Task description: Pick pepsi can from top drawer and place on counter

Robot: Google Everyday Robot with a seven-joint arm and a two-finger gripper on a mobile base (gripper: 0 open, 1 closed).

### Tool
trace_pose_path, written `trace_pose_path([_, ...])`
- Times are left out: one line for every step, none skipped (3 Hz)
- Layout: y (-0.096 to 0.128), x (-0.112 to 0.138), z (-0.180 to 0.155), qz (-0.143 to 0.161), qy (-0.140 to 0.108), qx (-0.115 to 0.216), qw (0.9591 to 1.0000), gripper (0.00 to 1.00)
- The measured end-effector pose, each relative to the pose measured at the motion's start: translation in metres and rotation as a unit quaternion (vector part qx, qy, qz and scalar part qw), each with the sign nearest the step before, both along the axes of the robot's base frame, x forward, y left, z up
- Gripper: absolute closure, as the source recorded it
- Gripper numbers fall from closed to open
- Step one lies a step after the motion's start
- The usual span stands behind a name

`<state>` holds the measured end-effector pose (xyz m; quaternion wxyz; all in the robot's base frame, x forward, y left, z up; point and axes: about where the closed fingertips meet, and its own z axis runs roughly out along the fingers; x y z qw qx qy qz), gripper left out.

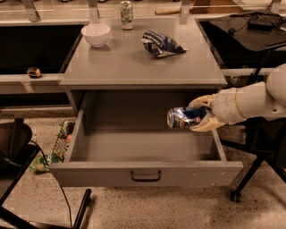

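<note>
Grasps the pepsi can (182,118) sideways in the gripper (199,115), right of centre in the frame. Holds it over the right side of the open top drawer (144,171), below the counter (134,62).

top drawer (145,170) pulled open under the counter (134,62). gripper (199,115) at drawer's right side, clamped around pepsi can (182,117), held sideways over drawer interior. On counter: bowl (96,34) back left, upright can (127,9) at rear edge, snack bag (161,44) right of bowl.
</note>
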<state>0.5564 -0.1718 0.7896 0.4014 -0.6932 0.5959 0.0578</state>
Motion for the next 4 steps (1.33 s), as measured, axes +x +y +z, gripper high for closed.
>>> trace_pose_path([-0.002,0.013,0.013,-0.006,-0.018,0.003,0.9998,1.00])
trace_pose_path([-0.007,0.047,0.042,-0.008,-0.054,-0.016,0.9984,1.00])
trace_pose_path([-0.011,0.095,0.073,-0.027,-0.089,-0.021,0.9954,1.00])
trace_pose_path([-0.015,0.137,0.095,-0.063,-0.111,-0.001,0.9918,1.00])
